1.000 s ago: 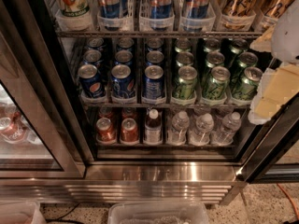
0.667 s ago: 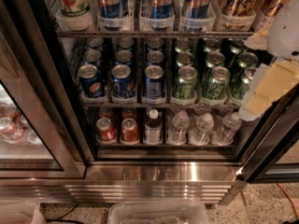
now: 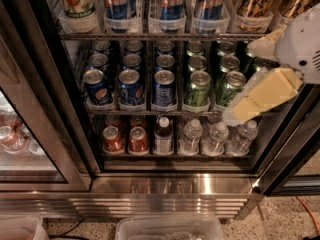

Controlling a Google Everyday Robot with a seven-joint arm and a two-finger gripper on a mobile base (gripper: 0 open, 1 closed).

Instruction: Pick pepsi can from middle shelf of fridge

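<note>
The fridge (image 3: pixel 35 109) stands open with a black frame and a steel base. On its middle shelf (image 3: pixel 150 112), clear lane trays hold rows of dark-blue pepsi cans (image 3: pixel 97 86) on the left and green cans (image 3: pixel 198 88) on the right. My gripper (image 3: pixel 242 81), white with cream-yellow fingers (image 3: pixel 262 96), reaches in from the right edge. It is open and empty. It hangs in front of the rightmost green cans, hiding some of them, well to the right of the pepsi cans.
The upper rack holds tall slim cans (image 3: pixel 171 1). The bottom rack holds red-orange cans (image 3: pixel 113 139), a dark bottle (image 3: pixel 163 136) and water bottles (image 3: pixel 216 136). A glass door (image 3: pixel 20 139) closes the left section. Clear plastic bins (image 3: pixel 170 229) stand on the floor in front.
My gripper has moved left, further in front of the right-hand green cans. The cans have not moved.
</note>
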